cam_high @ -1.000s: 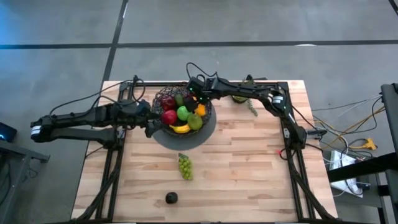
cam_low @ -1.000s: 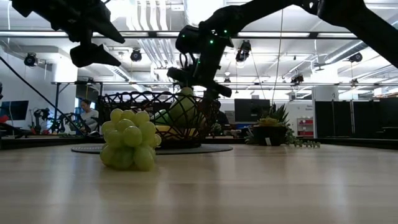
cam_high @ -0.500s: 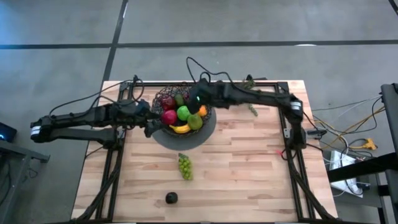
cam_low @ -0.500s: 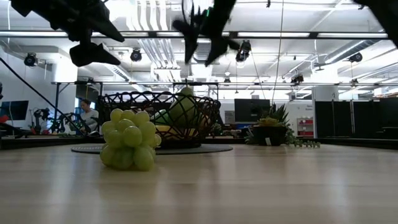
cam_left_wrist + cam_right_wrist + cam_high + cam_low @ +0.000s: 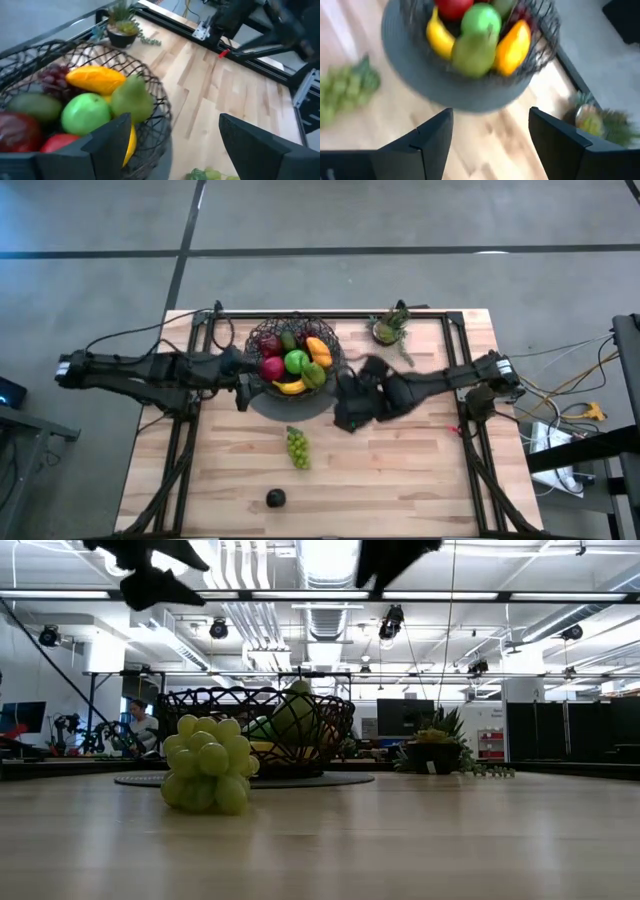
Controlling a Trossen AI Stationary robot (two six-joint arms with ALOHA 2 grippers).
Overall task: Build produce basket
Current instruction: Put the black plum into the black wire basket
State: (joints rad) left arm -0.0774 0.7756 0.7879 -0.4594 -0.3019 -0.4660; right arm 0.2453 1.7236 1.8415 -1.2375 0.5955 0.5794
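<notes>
The basket (image 5: 292, 360) already holds a banana (image 5: 289, 387), a red apple (image 5: 271, 367), a green apple (image 5: 295, 362), a pear (image 5: 314, 376) and an orange fruit (image 5: 318, 349), so the step in hand appears to be collecting what remains on the counter (image 5: 400, 470): the green grapes (image 5: 297, 447) and a dark avocado (image 5: 275, 498). The right gripper (image 5: 345, 415) hangs above the counter just beside the grey disc (image 5: 330, 402) under the basket, its fingers (image 5: 432, 137) apart and holding nothing; the grapes lie a little ahead of it and to its side, the basket close in front of it. The left gripper (image 5: 243, 383) waits at the basket's rim, fingers (image 5: 107, 137) spread wide and empty. The grape bunch is elongated, its long axis running from the basket side toward the counter's near edge, stem end pointing at the basket. The next move likely calls for the right gripper to travel over the bunch, turn to straddle its narrow width, and descend.
</notes>
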